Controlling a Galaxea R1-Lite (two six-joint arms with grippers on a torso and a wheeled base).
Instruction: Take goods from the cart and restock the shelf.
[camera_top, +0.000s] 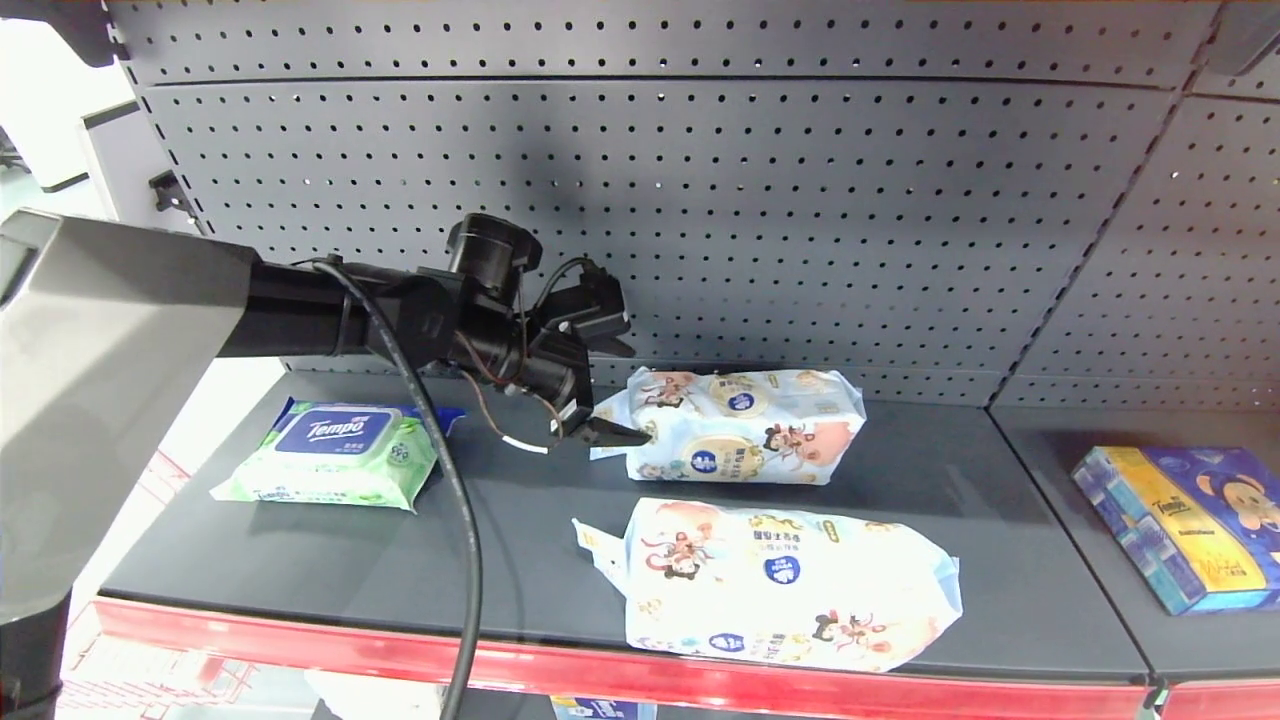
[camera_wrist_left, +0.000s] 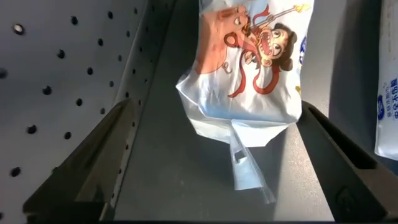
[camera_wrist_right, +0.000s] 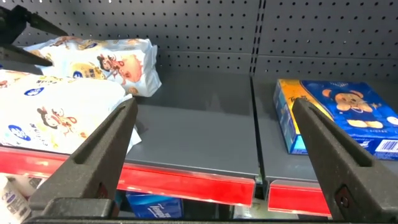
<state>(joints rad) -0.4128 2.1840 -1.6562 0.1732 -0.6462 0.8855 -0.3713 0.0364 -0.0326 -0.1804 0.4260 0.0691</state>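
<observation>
A cartoon-printed tissue pack (camera_top: 740, 425) (camera_wrist_left: 249, 62) lies at the back of the dark shelf (camera_top: 300, 560). My left gripper (camera_top: 630, 392) (camera_wrist_left: 216, 106) is at its left end, open, with the pack's crimped end between the spread fingers (camera_wrist_left: 93, 168), and neither finger touches it. A second, similar pack (camera_top: 785, 585) (camera_wrist_right: 50, 112) lies nearer the shelf's front edge. My right gripper (camera_wrist_right: 214, 102) is low in front of the shelf, open and holding nothing.
A green wet-wipes pack (camera_top: 335, 455) lies on the shelf's left side. A blue tissue box (camera_top: 1190, 525) (camera_wrist_right: 339, 115) sits on the neighbouring shelf section to the right. Pegboard (camera_top: 700, 200) backs the shelf. A red strip (camera_top: 600, 680) runs along its front edge.
</observation>
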